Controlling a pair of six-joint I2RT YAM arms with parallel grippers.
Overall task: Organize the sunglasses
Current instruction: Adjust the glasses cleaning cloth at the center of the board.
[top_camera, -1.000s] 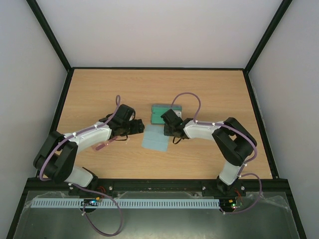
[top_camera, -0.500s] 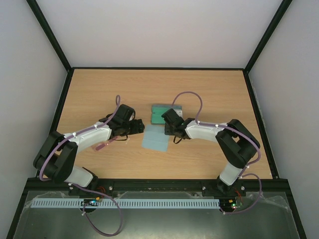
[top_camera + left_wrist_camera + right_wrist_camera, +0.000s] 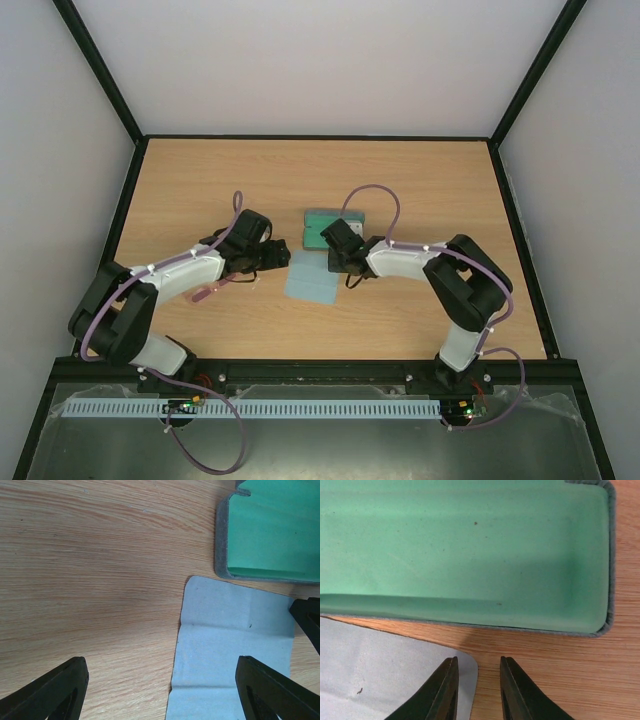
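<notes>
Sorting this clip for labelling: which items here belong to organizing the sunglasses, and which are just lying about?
Job:
sunglasses
open green-lined case
probably the light blue cloth

Lying about:
nothing else seen

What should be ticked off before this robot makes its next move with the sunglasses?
1. Case open, green lining empty: ok.
2. Left hand wide open, holding nothing: ok.
3. Right hand holding nothing, fingers narrowly apart above the cloth's corner: ok.
4. Cloth lying beside the case, not in it: ok.
5. Sunglasses located: cannot tell. Neither wrist view shows them, and from above there is only a small pinkish shape beside the left arm.
</notes>
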